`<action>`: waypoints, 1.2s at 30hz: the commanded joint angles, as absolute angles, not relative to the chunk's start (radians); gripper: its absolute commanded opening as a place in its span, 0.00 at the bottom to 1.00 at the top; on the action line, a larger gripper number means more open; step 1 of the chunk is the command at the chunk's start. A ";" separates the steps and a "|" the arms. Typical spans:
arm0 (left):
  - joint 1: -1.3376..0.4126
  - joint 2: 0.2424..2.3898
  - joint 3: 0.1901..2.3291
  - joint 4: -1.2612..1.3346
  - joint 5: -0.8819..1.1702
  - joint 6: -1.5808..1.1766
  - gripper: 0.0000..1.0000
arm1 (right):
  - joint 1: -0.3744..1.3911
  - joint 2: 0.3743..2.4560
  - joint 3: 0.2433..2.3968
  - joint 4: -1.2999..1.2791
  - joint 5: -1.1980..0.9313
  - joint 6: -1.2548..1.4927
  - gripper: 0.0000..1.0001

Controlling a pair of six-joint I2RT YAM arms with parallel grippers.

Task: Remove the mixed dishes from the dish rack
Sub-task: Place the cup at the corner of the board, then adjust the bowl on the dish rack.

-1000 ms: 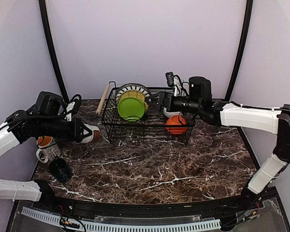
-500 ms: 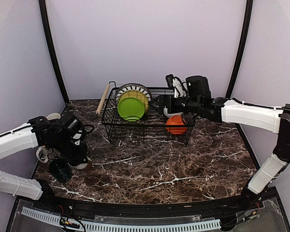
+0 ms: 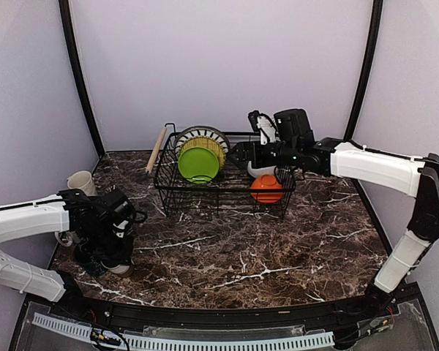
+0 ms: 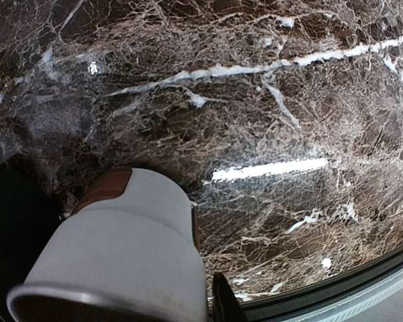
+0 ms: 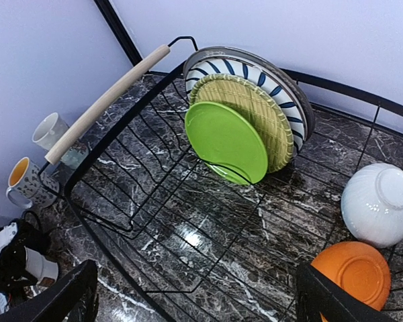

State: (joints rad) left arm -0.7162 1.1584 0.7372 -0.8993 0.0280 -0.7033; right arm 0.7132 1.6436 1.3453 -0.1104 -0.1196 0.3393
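The left hand (image 3: 115, 252) is at a pale brown-based mug (image 4: 127, 248) on the table (image 4: 289, 100); its grip cannot be told. The right hand (image 5: 201, 295) gapes wide and empty above the dish rack (image 5: 106, 102).

You're looking at a glossy, marble-veined bench (image 4: 289, 100) that throws back the light. The rack (image 3: 219, 199) is thin black wire with a bare wooden handle (image 5: 107, 100). The green plate (image 5: 225, 141) shines smooth; the yellow plate (image 5: 272, 114) looks ribbed; the mug (image 4: 127, 255) is matt.
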 commanded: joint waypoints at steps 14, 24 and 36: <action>-0.718 1.049 0.772 -0.889 0.019 -0.670 0.51 | 0.655 2.049 1.970 -0.869 0.128 0.243 0.99; -0.719 0.943 0.854 -0.771 0.072 -0.543 0.67 | 0.582 2.216 2.170 -1.099 0.118 0.250 0.99; -0.718 0.952 0.895 -0.559 0.143 -0.459 0.69 | 0.569 2.323 2.270 -1.186 0.095 0.215 0.99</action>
State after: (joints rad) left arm -0.7162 0.9501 0.8688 -0.6582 0.0940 -0.4965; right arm 0.5667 2.2852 2.2440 -1.1469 0.1120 0.2176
